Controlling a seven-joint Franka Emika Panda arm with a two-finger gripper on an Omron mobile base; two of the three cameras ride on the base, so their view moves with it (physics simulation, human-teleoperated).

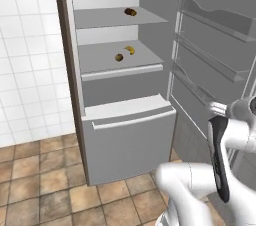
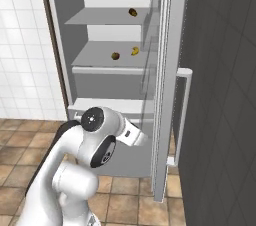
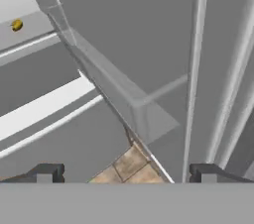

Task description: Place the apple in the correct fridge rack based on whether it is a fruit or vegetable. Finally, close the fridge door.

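Resting on the lower flat grey fridge rack (image 1: pixel 100 57), the small round olive-brown apple (image 1: pixel 119 57) sits just beside a curved yellow banana (image 1: pixel 130 49); a dark oblong item (image 1: pixel 130 12) lies on the upper shelf (image 1: pixel 100 18). The tall grey fridge door (image 1: pixel 215 45) stands swung open, its railed shelves smooth. The gripper (image 3: pixel 126 173) faces the door's inner side, fingers spread apart and empty.

apple (image 2: pixel 115 56) on lower fridge rack (image 2: pixel 100 61) beside yellow fruit (image 2: pixel 135 50); fridge door (image 2: pixel 162 85) open, edge-on.
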